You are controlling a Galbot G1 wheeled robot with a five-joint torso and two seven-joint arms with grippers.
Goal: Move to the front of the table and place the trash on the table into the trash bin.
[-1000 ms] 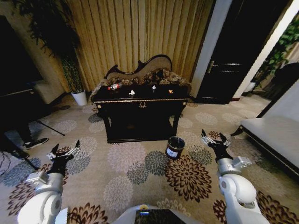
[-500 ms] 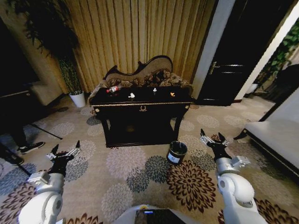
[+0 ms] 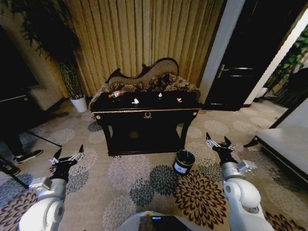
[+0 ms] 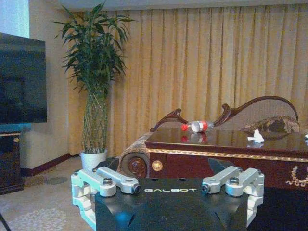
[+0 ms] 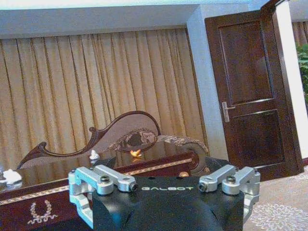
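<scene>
Standing across a stretch of flower-patterned carpet (image 3: 144,187) from the robot is the long black glossy worktop (image 3: 144,107) with gold trim, a gold drawer pull and a lower shelf, its back against a carved floral sofa (image 3: 149,79) and tall gold curtains (image 3: 144,33). Four bits of trash lie in a loose row along the worktop: a clear plastic bottle with a red label and cap (image 3: 114,94) on its side near the left end, a crumpled white paper (image 3: 136,101) a little left of the middle, a tiny white scrap (image 3: 160,96) right of the middle, and a small orange scrap (image 3: 179,99) toward the right end. In the left wrist view the bottle (image 4: 196,126) lies near the worktop's far edge, toward the left end, with the white paper (image 4: 255,136) farther along the top. On the carpet just in front of the worktop's right leg stands the small black cylindrical trash bin with a white label (image 3: 183,161), upright and apart from the leg. A leafy plant in a white pot (image 3: 77,98) stands off the worktop's left end. The left gripper (image 3: 66,158) is held a little above worktop height over the carpet at the robot's left, well short of the worktop, jaws spread wide and holding nothing. The right gripper (image 3: 217,144) is held likewise at the robot's right, just right of the trash bin, jaws wide apart and bare.
</scene>
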